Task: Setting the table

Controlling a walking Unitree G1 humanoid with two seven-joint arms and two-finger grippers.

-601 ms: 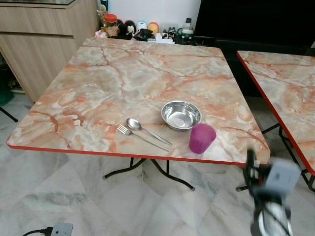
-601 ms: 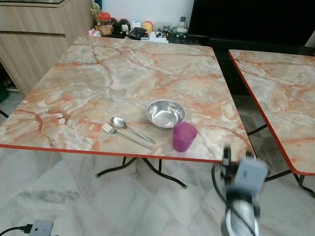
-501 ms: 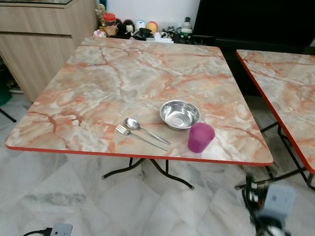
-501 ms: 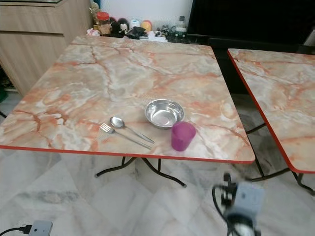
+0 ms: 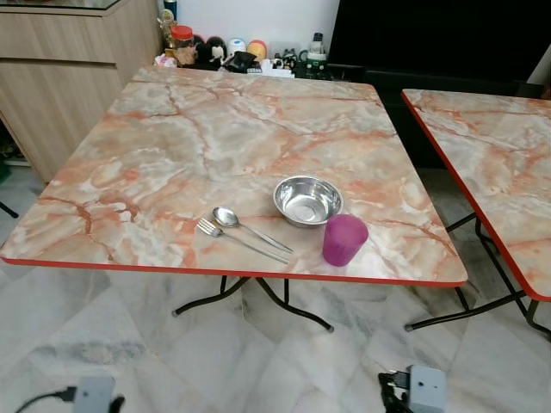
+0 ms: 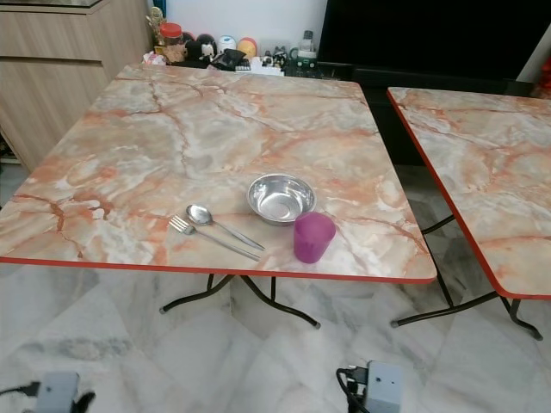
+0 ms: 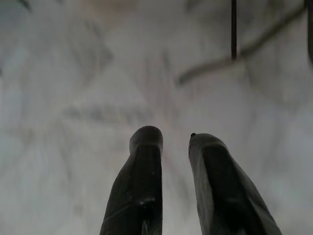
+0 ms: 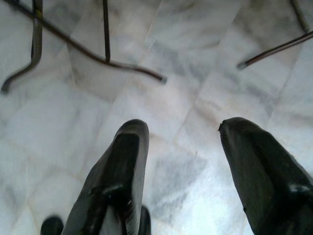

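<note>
1. Table [image 5: 172, 146] carries one place setting near its front edge: steel bowl [image 5: 307, 200] empty, purple cup [image 5: 344, 239] at its front-right, contents hidden; spoon [image 5: 248, 228] and fork [image 5: 237, 240] side by side leftward. Judged largely done.
2. Left gripper [image 7: 175, 147]: fingers narrowly parted, empty, above floor.
3. Right gripper [image 8: 183, 142]: wide apart, empty.

Two long black fingers [image 7: 142, 191] with rounded tips and a dull, slightly glossy surface are seen on the left gripper [image 7: 175, 139]. The same black, tapering fingers [image 8: 120, 181] are seen on the right gripper [image 8: 183, 127], with pale highlights along their edges. A small grey box-shaped wrist housing [image 5: 426, 387] with black cables beside it is shown on the right arm, and a similar grey block [image 5: 93, 393] on the left arm.
</note>
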